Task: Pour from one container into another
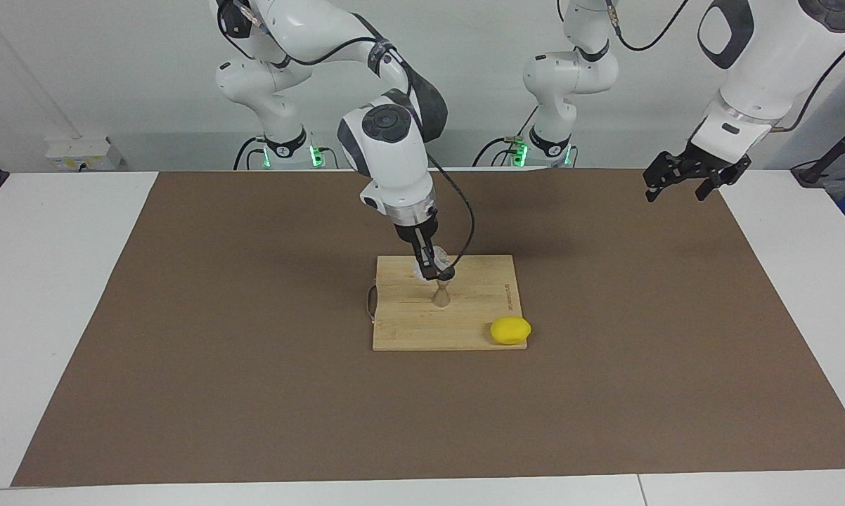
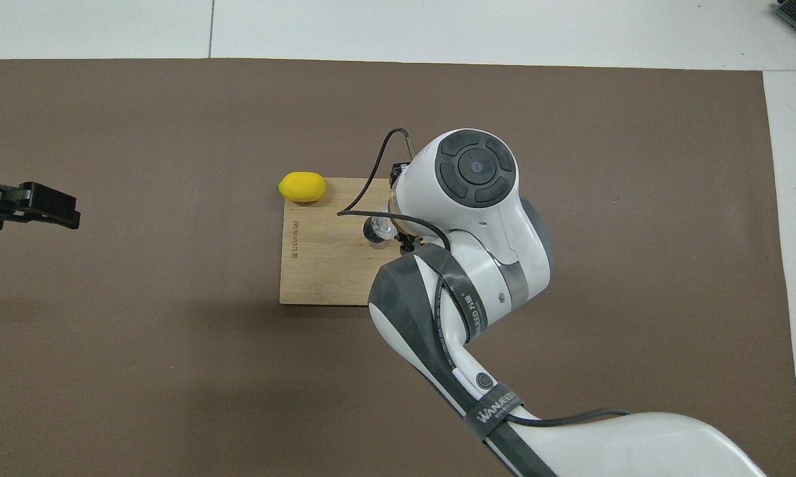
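On the bamboo cutting board [image 1: 465,330] mid-table, the right gripper [image 1: 433,267] is clamped on the clear glass tumbler [image 1: 431,261], holding it tipped just above the steel jigger [image 1: 441,295]. The jigger stands upright on the board, long axis vertical, its upper cone mouth open toward the glass. The tumbler looks tilted, mouth turned down toward the jigger's rim, so its axis leans off vertical (exact angle hard to read, the fingers cover much of it). In the overhead view the glass [image 2: 378,230] shows just beside the arm's wrist and only partly hides the jigger's dark mouth there. A yellow lemon [image 1: 511,330] sits on the board's corner, farther from the robots than the jigger and toward the left arm's end. The left gripper [image 1: 682,179] waits up in the air over the mat's edge at its own end, jaws wide, holding nothing. My guess is that this is mid-pour. Risks: the jigger's mouth is small and its base narrow, so a slightly off-centre stream would spill onto the board, and a nudge from the glass rim or fingertips could topple it. The faceted glass might also slip in the grip if tilted further.
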### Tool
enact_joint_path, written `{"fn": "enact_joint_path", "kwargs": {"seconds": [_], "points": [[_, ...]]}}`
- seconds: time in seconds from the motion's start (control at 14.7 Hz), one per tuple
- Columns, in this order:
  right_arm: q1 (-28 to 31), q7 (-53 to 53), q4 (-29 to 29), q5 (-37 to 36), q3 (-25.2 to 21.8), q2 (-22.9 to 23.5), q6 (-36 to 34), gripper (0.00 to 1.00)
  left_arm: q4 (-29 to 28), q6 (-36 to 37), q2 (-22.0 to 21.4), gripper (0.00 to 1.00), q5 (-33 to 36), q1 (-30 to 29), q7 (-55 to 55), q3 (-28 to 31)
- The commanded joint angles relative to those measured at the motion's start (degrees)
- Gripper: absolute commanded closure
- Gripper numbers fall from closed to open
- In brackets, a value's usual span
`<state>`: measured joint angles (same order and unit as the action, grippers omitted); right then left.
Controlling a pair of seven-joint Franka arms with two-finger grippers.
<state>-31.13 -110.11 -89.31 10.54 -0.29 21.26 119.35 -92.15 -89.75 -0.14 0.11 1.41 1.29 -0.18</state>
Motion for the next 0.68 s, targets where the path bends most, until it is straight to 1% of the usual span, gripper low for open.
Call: {"fn": "enact_joint_path", "kwargs": {"seconds": [0.0,0.2,0.41,0.61], "points": [[2.1,0.1,0.2,2.3,0.7,-1.3,-1.7,1.0,0.0,0.7,-0.6,0.0,1.0,0.5,-0.9,0.4],[4.6,1.6,0.3,6.5,0.7,-1.9,-2.6,1.0,0.0,1.0,-0.6,0.0,1.0,0.5,-0.9,0.4],[8.0,4.2,0.3,13.1,0.7,-2.2,-2.6,1.0,0.0,0.9,-0.6,0.0,1.0,0.5,-0.9,0.4],[11.7,8.3,0.1,21.3,0.6,-2.2,-2.7,1.0,0.0,0.9,-0.6,0.0,1.0,0.5,-0.9,0.3]]}}
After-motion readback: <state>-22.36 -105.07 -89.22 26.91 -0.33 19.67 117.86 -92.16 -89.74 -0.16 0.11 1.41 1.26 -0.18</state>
